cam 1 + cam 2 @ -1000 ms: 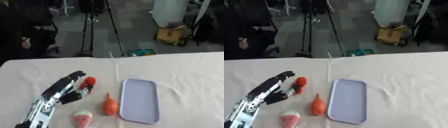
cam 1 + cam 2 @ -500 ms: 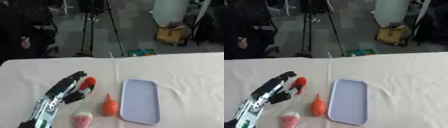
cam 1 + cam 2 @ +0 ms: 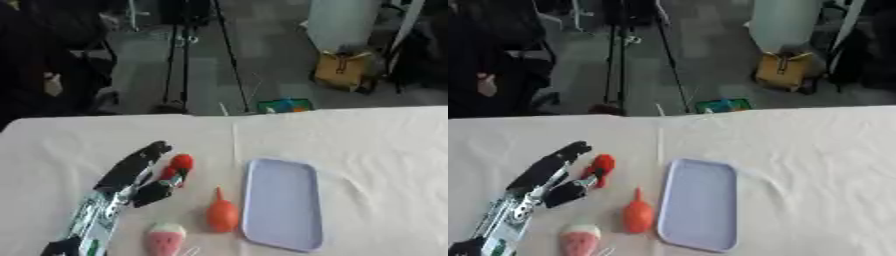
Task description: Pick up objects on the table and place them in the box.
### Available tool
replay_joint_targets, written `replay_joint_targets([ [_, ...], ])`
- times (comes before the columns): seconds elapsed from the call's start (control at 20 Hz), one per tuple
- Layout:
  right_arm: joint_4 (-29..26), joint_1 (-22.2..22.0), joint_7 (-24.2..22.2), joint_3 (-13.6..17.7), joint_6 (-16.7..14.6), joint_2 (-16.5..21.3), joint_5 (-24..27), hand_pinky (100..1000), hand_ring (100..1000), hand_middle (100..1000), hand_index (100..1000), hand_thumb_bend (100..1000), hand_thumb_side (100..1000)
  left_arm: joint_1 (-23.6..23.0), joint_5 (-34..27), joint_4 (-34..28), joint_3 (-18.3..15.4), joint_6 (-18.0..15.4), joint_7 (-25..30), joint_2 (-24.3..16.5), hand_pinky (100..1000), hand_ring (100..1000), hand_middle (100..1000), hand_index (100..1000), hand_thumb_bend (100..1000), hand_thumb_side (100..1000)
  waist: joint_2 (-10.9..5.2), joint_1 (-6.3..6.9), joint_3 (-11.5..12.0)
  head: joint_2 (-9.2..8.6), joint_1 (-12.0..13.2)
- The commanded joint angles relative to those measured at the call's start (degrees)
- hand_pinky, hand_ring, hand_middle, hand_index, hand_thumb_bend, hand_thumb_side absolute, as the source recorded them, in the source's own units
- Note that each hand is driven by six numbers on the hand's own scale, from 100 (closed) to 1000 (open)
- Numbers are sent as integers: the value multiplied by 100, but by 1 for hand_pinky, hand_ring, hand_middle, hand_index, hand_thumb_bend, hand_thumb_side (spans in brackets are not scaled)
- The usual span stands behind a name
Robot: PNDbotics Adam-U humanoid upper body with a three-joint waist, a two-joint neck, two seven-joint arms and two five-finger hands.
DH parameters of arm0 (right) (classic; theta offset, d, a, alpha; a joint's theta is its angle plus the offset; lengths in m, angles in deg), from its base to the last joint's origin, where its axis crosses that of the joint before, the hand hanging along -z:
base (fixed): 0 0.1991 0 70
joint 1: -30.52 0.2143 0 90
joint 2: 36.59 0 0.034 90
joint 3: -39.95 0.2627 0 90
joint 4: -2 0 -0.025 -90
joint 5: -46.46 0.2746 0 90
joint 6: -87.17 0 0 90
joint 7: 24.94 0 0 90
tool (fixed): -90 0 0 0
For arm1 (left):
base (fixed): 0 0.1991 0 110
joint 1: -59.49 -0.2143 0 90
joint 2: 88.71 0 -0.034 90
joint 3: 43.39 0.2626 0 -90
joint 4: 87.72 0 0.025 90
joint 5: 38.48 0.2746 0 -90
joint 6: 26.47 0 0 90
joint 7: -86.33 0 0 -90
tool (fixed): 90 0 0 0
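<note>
One left hand [image 3: 131,175], fingers outstretched beside one red piece [image 3: 178,165]; one orange bulb [image 3: 221,215], one watermelon slice [image 3: 164,238], one tray [image 3: 282,202].

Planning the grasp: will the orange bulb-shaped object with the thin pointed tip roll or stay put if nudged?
The orange bulb-shaped object looks round-bodied, so it probably rolls sideways, likely curving around its thin tip. It seems small and light, so a nudge may send it toward the lavender rectangular tray beside it.
</note>
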Motion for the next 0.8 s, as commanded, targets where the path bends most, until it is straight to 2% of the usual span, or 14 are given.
replay_joint_targets([
  [0.05, -97, 37, -33, 0, -13, 85, 51, 762, 827, 753, 719, 100, 942, 135, 243, 21, -73, 57, -16, -162, 1000, 1000, 1000, 1000, 374, 1000, -75, -22, -11, -59, 25],
  [0.8, -97, 54, -90, -15, -38, 37, 71, 763, 829, 752, 716, 100, 941, 321, 160, 378, -153, 165, 364, -200, 1000, 1000, 1000, 1000, 346, 1000, -3, -36, -77, -153, 109],
])
